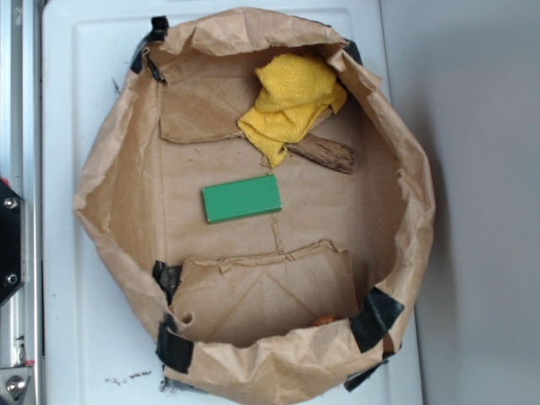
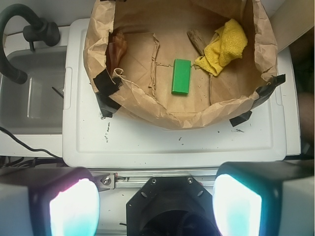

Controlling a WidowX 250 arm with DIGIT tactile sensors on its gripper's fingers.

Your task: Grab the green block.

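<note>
My pincer (image 2: 156,209) hangs spread and empty off the worktop's (image 2: 197,142) near edge, and I judge the green block (image 2: 181,76) light, stiff, best pinched across its narrow width.

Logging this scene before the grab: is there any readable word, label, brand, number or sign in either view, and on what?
None readable in either view.
Green block: plain, no print.
Yellow cloth: no tag showing.
Brown paper bag and its black tape: unmarked.
White surface: only dark specks and scuffs, not writing.
Gripper: open, no label visible.
</note>
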